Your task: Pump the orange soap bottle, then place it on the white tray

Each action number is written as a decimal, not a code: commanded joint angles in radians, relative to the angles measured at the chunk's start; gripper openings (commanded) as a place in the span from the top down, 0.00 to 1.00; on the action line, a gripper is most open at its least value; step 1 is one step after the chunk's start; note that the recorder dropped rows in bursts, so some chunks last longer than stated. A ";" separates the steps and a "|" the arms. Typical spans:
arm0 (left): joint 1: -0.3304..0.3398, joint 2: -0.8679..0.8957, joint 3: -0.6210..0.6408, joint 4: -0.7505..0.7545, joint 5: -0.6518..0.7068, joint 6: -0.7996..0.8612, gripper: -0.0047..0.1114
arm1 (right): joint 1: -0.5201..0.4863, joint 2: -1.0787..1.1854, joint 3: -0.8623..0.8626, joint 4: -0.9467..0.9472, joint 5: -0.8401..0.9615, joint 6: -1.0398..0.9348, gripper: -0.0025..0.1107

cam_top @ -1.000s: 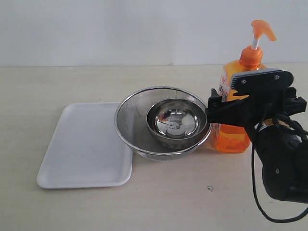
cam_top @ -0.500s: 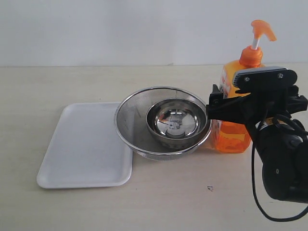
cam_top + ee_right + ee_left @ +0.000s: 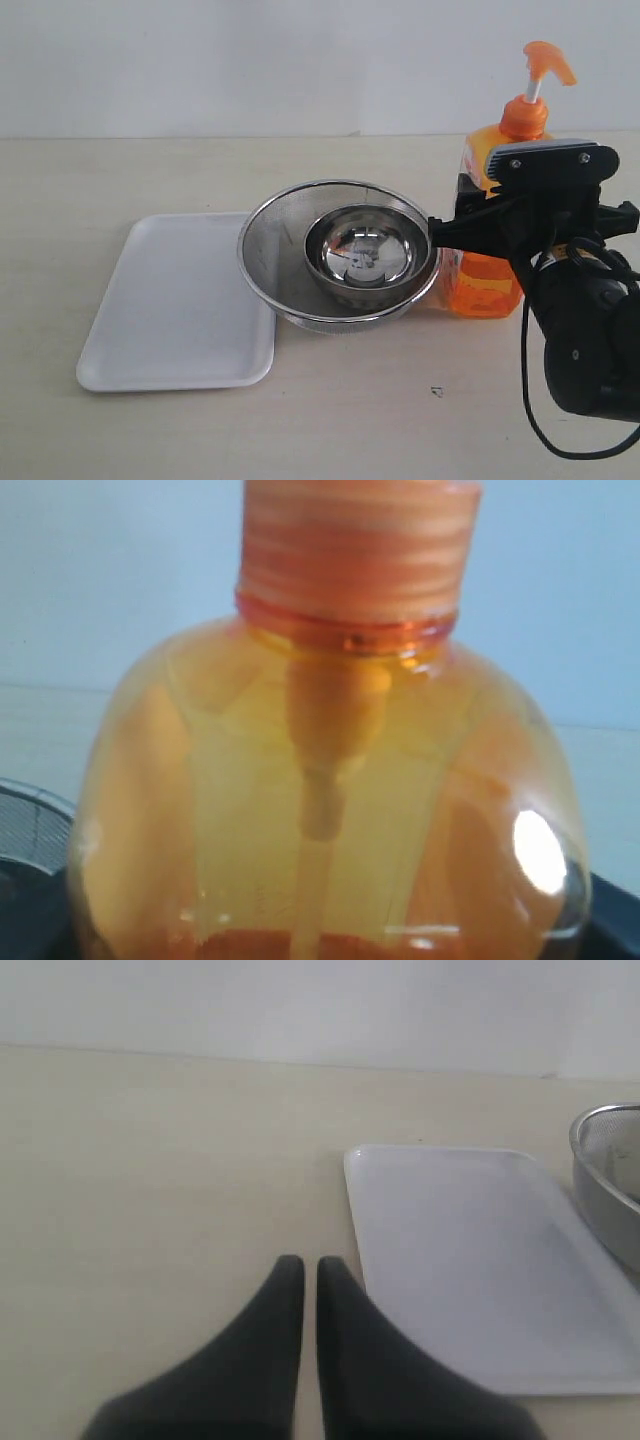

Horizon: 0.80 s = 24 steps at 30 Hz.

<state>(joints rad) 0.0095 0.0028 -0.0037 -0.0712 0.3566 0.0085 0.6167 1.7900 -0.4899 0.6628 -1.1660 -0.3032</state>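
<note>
You get bright, even light; glare spots the bottle (image 3: pixel 330 780), blurred close up, and your left gripper (image 3: pixel 310 1272) looks soft.

The right gripper (image 3: pixel 505 215) has narrowed its jaws around the orange soap bottle (image 3: pixel 483 282). Its black finger (image 3: pixel 472 200) on the bottle's left side has slid rightward. It now overlaps the bottle's left edge and hides more of the white-and-red label (image 3: pixel 470 160). The gripper's top plate (image 3: pixel 550 158) sits slightly higher and farther right. The bottle has shifted a touch to the right.
</note>
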 commanded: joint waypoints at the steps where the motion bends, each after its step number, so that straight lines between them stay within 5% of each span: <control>1: -0.008 -0.003 0.004 0.001 -0.016 0.000 0.92 | -0.009 0.000 -0.001 0.082 0.008 -0.005 0.93; 24: -0.008 -0.003 0.004 0.001 -0.016 0.000 0.92 | -0.009 0.000 -0.001 0.083 -0.003 0.010 0.93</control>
<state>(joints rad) 0.0095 0.0028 -0.0037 -0.0712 0.3566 0.0085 0.6167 1.7900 -0.4899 0.7319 -1.1741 -0.2971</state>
